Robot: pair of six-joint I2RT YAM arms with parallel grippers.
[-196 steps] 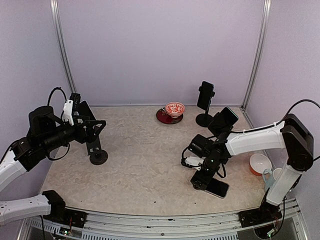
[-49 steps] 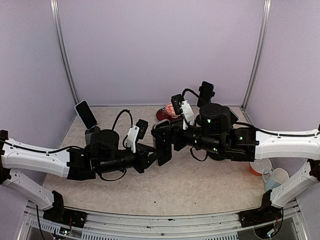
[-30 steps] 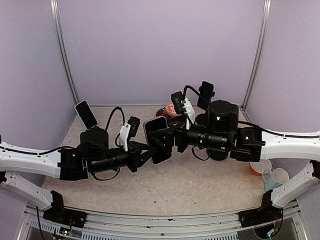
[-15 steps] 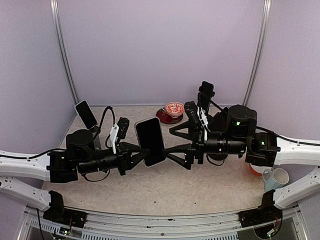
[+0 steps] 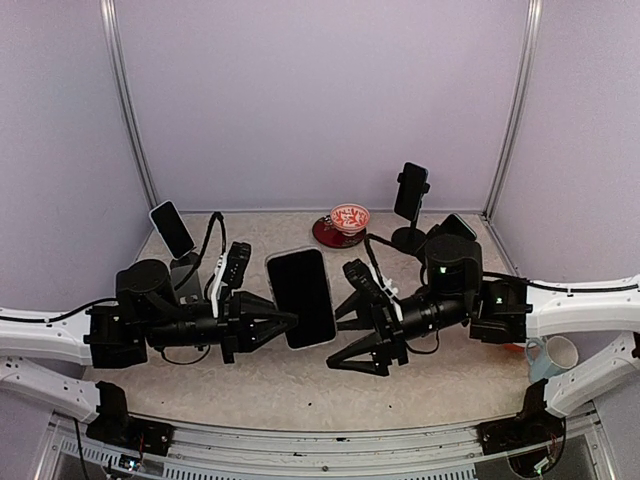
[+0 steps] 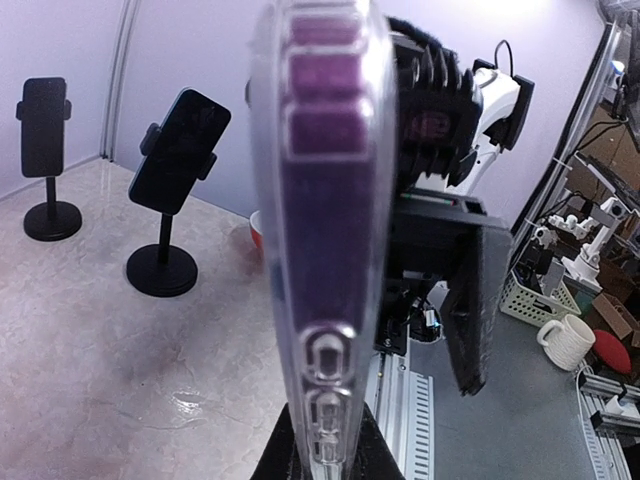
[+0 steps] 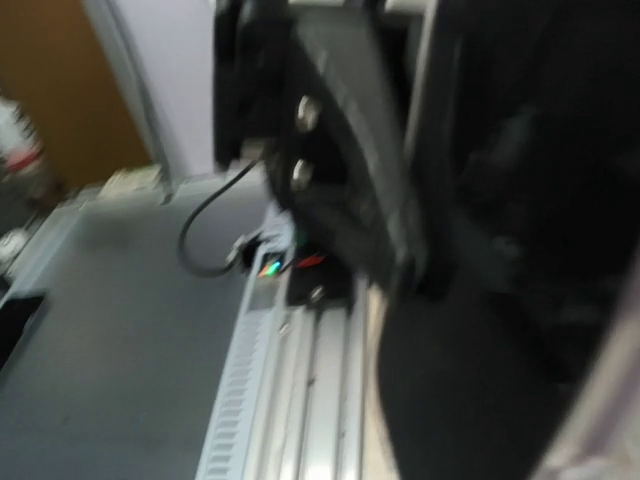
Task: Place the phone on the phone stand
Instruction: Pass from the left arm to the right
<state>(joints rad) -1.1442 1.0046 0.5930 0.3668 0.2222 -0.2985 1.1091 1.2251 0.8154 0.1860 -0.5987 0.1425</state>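
Observation:
The phone (image 5: 301,297), black-screened in a clear case, hangs above the middle of the table with its screen facing the front. My left gripper (image 5: 272,322) is shut on its lower left edge. In the left wrist view the phone's clear edge (image 6: 320,250) rises straight up from between my fingertips. My right gripper (image 5: 341,335) stands open just right of the phone, apart from it, with nothing between its fingers (image 6: 470,300). Each phone stand in view bears a phone: one at the back left (image 5: 173,230), two at the back right (image 5: 411,195) (image 5: 456,228). The right wrist view is blurred.
A red-patterned bowl on a dark saucer (image 5: 348,218) sits at the back centre. An orange cup (image 5: 512,345) and a white mug (image 5: 556,352) stand at the right edge, partly behind the right arm. A metal rail (image 7: 310,400) runs along the table's near edge.
The right gripper has drawn back to the right and down, away from the phone, its jaws narrowing a little. The left arm has pulled left with the phone, turning its screen more to the front.

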